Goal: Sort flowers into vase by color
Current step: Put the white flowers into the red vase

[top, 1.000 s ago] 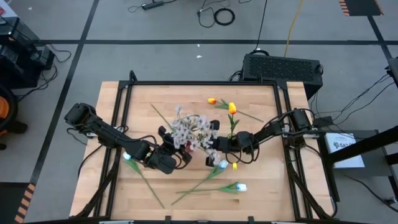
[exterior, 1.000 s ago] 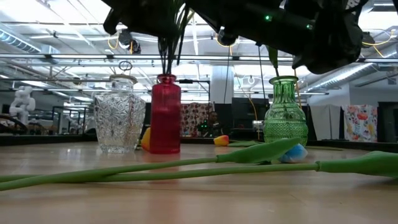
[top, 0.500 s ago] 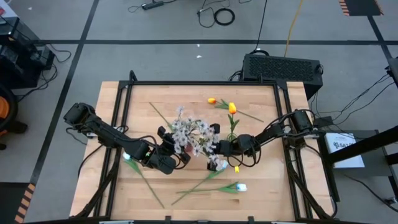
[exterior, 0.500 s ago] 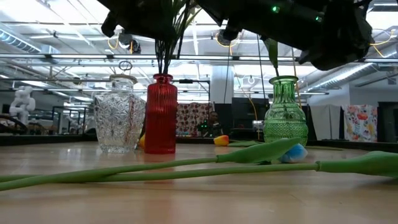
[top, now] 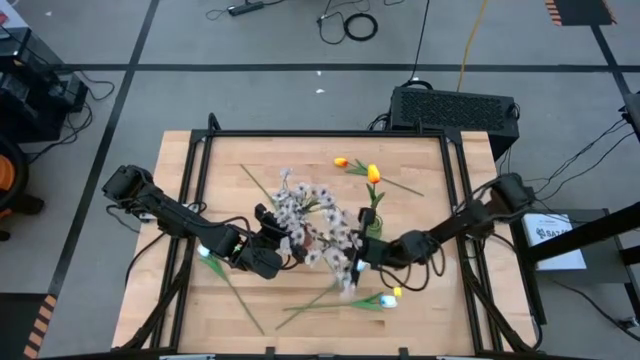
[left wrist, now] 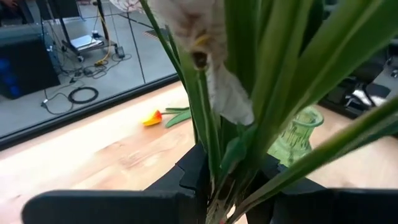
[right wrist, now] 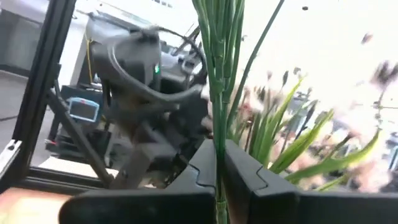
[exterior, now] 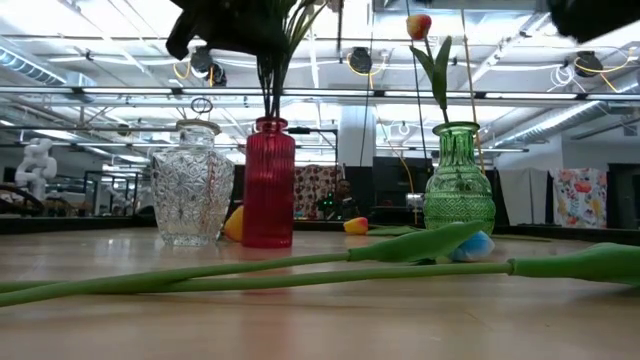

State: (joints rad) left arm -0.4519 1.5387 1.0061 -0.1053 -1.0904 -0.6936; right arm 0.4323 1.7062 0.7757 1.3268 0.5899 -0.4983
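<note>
A red vase (exterior: 268, 182) stands mid-table between a clear glass vase (exterior: 192, 185) and a green vase (exterior: 459, 180), which holds an orange tulip (exterior: 418, 25). My left gripper (top: 272, 245) is above the red vase, shut on green stems (left wrist: 211, 143) that reach down into its neck. My right gripper (top: 362, 262) is just right of it, nearer the near edge, shut on a spray of pale pink-white blossoms (top: 338, 245). Another orange tulip (top: 341, 162) lies on the far part of the table. Pale-blue tulips (top: 385, 299) lie near the near edge. My left gripper pinches a bundle of several green stems (left wrist: 210, 180) between its two fingers, below the pale blossoms. In the low view the stems hang from the gripper into the red vase's neck (exterior: 268, 125). My right gripper pinches a thin bundle of green stems (right wrist: 219, 168) between its two fingers, the fingers lying across it. The blossom end (top: 345, 268) is lifted clear of the table.
Long green stems (exterior: 300, 270) of the lying tulips stretch across the table's near part. A black frame (top: 330, 135) runs around the table, and a black box (top: 455, 105) stands past the far edge. A person sits far off in the room (exterior: 342, 200).
My right gripper has moved toward the table's near right, away from the red vase, and has risen out of the low view, carrying its blossom spray along. The blossom mass has spread toward the near right. The red vase rocked slightly and stands upright again.
</note>
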